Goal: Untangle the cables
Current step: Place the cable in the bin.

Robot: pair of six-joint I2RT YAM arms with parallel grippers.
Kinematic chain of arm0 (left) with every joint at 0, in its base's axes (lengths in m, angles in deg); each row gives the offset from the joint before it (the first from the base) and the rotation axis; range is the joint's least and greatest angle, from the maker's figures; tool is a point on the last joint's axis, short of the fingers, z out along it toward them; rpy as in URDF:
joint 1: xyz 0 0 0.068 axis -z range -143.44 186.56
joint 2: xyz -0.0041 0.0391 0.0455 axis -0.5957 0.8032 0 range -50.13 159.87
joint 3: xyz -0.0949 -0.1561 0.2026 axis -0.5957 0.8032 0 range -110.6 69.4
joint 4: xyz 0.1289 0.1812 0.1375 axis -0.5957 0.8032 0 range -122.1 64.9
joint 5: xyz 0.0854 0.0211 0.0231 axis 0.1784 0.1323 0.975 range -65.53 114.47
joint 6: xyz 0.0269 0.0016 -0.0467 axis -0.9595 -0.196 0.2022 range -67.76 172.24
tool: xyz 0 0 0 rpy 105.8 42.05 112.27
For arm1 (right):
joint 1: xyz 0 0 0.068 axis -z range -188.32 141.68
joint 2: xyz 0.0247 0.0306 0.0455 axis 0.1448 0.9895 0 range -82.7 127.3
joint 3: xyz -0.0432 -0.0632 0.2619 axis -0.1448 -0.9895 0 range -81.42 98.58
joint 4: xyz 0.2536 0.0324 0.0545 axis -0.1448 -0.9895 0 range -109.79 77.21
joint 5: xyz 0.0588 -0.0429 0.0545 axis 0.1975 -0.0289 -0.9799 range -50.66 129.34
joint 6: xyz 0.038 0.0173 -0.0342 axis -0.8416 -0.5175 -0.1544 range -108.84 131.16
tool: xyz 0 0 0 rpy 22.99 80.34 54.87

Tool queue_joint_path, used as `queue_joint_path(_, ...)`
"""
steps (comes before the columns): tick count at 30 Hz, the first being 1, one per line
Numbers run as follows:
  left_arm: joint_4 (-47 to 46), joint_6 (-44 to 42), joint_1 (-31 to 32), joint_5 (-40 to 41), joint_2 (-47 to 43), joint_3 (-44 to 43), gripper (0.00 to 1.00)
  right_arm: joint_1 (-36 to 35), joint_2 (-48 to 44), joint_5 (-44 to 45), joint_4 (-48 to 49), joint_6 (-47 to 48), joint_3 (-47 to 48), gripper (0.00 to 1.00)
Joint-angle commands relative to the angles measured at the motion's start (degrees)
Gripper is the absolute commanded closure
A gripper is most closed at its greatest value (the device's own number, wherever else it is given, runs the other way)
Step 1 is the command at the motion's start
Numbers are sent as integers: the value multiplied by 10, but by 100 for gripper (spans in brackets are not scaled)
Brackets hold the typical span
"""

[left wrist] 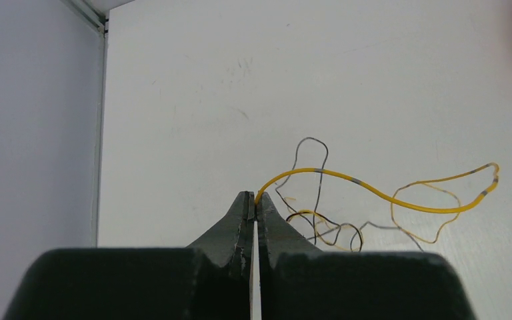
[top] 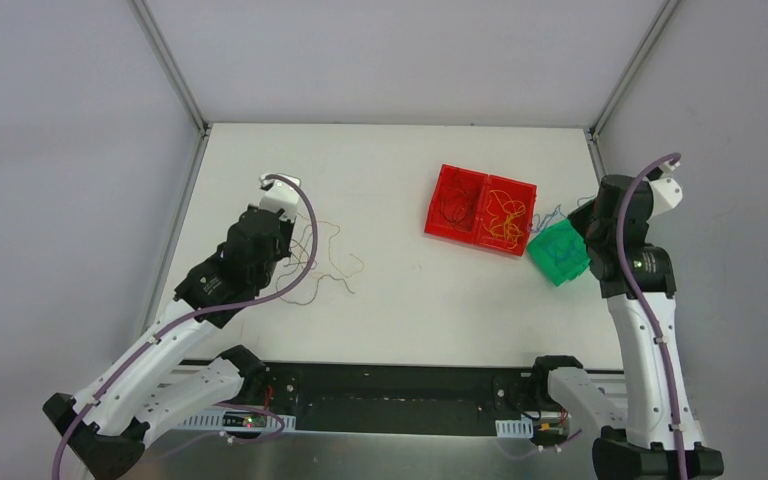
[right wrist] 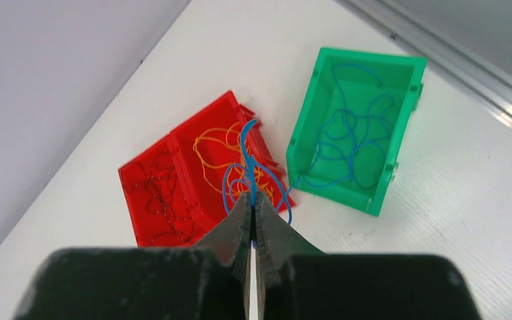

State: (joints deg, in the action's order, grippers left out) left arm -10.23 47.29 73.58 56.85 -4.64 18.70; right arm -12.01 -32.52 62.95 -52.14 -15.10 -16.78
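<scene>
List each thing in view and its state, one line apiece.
Left gripper, shut on a yellow cable.
Right gripper, shut on a blue cable.
Red bin, yellow cables one side, dark cables the other.
Green bin, blue cables inside.
Loose cables, tangled on the table.

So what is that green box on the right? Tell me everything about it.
It is a small open-topped green bin, apparently moulded plastic, rectangular, sitting skewed on the white table just right of the red bin, narrow gap between. Blue wires lie curled inside; one strand trails out toward the right fingers, shut on blue wire.
</scene>
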Motion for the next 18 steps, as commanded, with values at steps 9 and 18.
queue_joint_path(9, -17, 0, -5, -72, 4, -12, 100, 133, 103, 1, 37, -23, 12, 100)
queue_joint_path(18, -28, 1, -5, -106, -23, 4, 100, 147, 260, -55, 123, -98, -81, 100)
